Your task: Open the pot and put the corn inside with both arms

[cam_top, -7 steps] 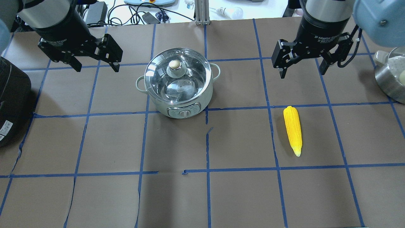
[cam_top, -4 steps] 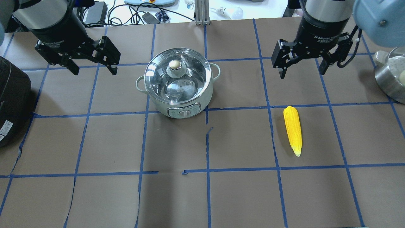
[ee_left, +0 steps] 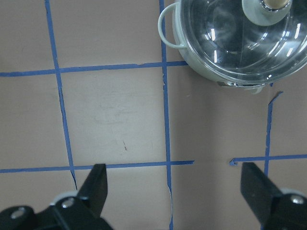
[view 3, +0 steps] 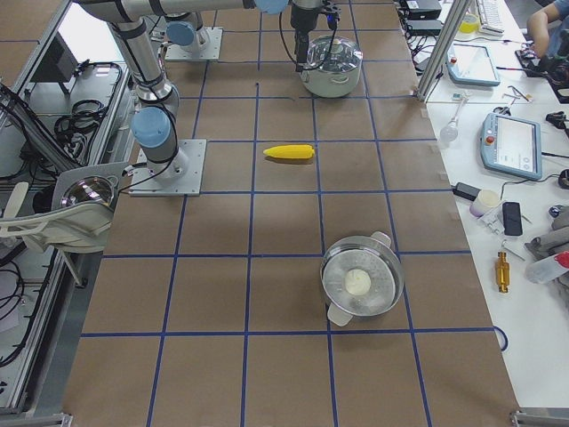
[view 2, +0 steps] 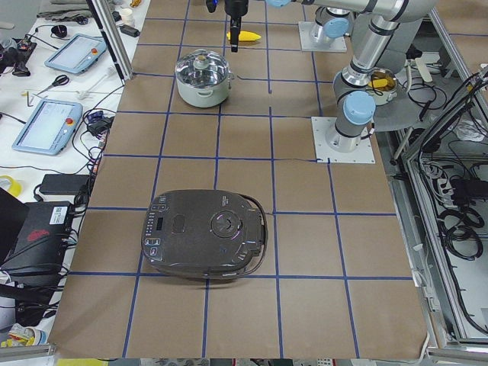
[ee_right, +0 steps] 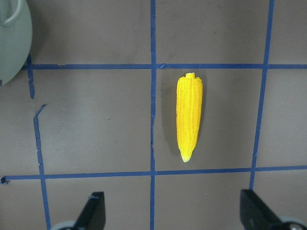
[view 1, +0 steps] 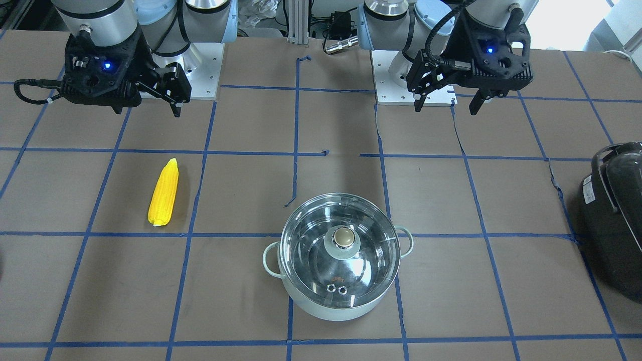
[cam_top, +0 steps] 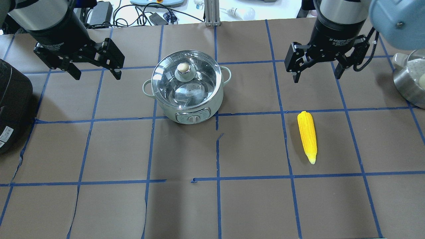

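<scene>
Item one, your left gripper [cam_top: 97,71]: black, two-fingered, jaws spread wide, holding nothing, hanging above the table [cam_top: 252,205] beside the pot [cam_top: 212,103] and clear of it. In the left wrist view you see the pot beyond the fingertips, up and to the right. Item two, your right gripper [cam_top: 317,74]: same black build, jaws equally wide, nothing between them, hanging over bare paper. Item three, the corn [cam_top: 307,134]: bright yellow, ridged in kernel rows, tapered to a pale point, lying flat inside one taped square on the right arm's side, well apart from the pot. In the right wrist view it lies ahead of the fingers, pointed end toward them. Item four, the pot: round, pale mint-green wall, shiny steel inside, two small loop handles, a dial panel on one side. Its glass lid [cam_top: 196,83] sits on, topped by a brass-coloured knob [cam_top: 183,68]. It stands between your two grippers, nearer the left. Surroundings: matte brown paper gridded with blue tape [cam_top: 217,156]; a black appliance [cam_top: 13,106] at the left edge; a steel bowl [cam_top: 408,86] at the right edge.
</scene>
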Controlling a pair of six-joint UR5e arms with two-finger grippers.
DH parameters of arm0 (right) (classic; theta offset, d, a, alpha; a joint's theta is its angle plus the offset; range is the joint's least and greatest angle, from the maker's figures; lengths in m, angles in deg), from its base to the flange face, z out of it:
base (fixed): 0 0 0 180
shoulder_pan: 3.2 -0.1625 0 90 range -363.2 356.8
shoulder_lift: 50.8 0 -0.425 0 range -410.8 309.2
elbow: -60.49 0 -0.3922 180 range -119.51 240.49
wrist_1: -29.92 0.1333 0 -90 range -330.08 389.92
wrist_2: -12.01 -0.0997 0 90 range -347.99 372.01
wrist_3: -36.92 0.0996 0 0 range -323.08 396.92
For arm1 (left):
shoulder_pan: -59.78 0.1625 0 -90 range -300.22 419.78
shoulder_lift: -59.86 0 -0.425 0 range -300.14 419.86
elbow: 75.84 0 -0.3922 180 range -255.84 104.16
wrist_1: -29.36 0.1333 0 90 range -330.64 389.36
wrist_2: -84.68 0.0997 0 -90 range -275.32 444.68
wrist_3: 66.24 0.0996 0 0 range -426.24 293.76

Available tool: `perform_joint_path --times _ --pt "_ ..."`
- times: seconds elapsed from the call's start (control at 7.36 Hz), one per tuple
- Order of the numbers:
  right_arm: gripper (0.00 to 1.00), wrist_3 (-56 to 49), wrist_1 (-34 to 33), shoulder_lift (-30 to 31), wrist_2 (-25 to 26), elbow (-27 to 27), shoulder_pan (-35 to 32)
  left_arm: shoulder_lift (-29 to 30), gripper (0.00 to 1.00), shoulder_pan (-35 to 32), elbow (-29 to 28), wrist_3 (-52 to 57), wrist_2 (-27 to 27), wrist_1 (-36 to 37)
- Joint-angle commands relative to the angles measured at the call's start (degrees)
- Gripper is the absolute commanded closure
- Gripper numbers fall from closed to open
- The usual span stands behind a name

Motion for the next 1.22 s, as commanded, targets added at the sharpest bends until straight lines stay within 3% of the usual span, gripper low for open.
perform_joint_path --times 0.0,0.27,0.54,0.68,0.81,1.09 --pt "0.0 -0.1 -0.5 -0.3 0.0 0.0 0.0 1.9 0.0 0.1 0.0 -1.8 -0.8 0.9" --pt "0.0 -0.1 -0.6 -0.4 0.2 -0.2 1.1 10.4 0.02 -3.1 -1.4 -10.9 -4.8 13.1" --pt "0.0 0.1 -0.8 -0.5 0.2 -0.2 1.7 20.7 0.02 -8.3 -10.4 -17.3 -4.4 15.8" --pt "0.0 0.0 -1.2 -1.0 0.1 -0.8 3.4 24.5 0.02 -10.4 -12.1 -18.5 -4.3 16.1" --pt "0.0 -0.9 -3.4 -1.4 -0.3 -3.4 6.2 26.5 0.02 -11.2 -12.1 -18.4 -1.2 16.2" --pt "0.0 -9.5 -15.4 -1.5 -0.5 -11.7 8.2 29.4 0.02 -11.3 -12.2 -19.1 -0.5 17.9"
